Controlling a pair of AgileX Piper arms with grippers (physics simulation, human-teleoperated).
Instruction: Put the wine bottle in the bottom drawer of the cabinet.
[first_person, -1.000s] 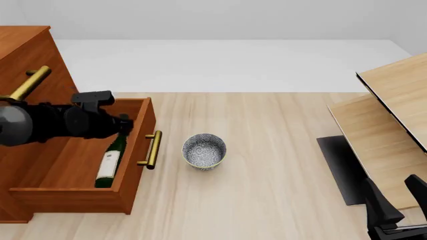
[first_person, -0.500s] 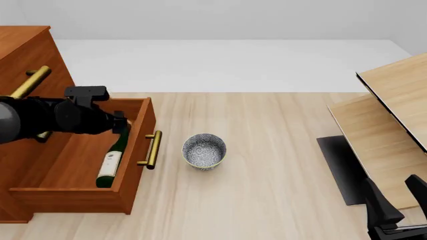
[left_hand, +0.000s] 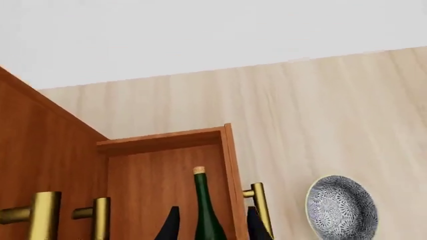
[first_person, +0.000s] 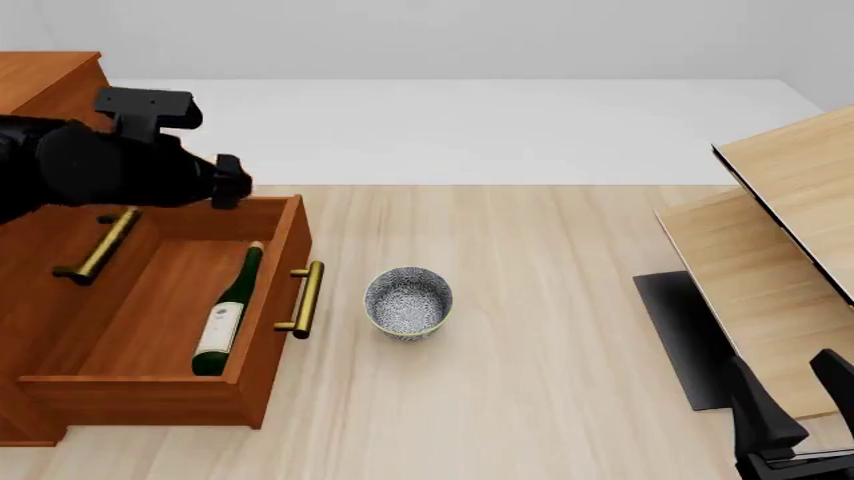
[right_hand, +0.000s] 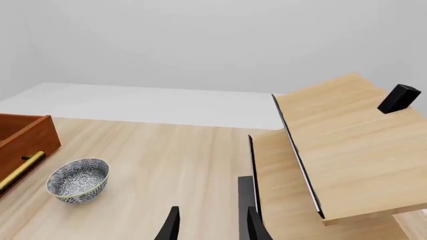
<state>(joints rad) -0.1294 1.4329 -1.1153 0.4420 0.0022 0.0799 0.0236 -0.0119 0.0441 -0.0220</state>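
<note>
The dark-green wine bottle (first_person: 224, 312) lies on its side inside the open bottom drawer (first_person: 160, 385) of the reddish-brown cabinet (first_person: 47, 95), cork toward the back. My left gripper (first_person: 230, 181) hangs open above the drawer's back end, clear of the bottle. In the left wrist view its fingers (left_hand: 171, 224) frame the bottle (left_hand: 205, 212) far below without touching it. My right gripper (right_hand: 211, 212) is open and holds nothing, low at the front right (first_person: 794, 410).
A grey speckled bowl (first_person: 408, 300) stands on the table just right of the drawer's brass handle (first_person: 306, 298). An upper drawer's handle (first_person: 96, 245) juts out over the open drawer. Pale wood panels (first_person: 787, 230) and a dark mat (first_person: 678, 335) fill the right side.
My left gripper has lifted up and back from the bottle's neck. The bottle stays lying in the drawer. The right arm has not moved.
</note>
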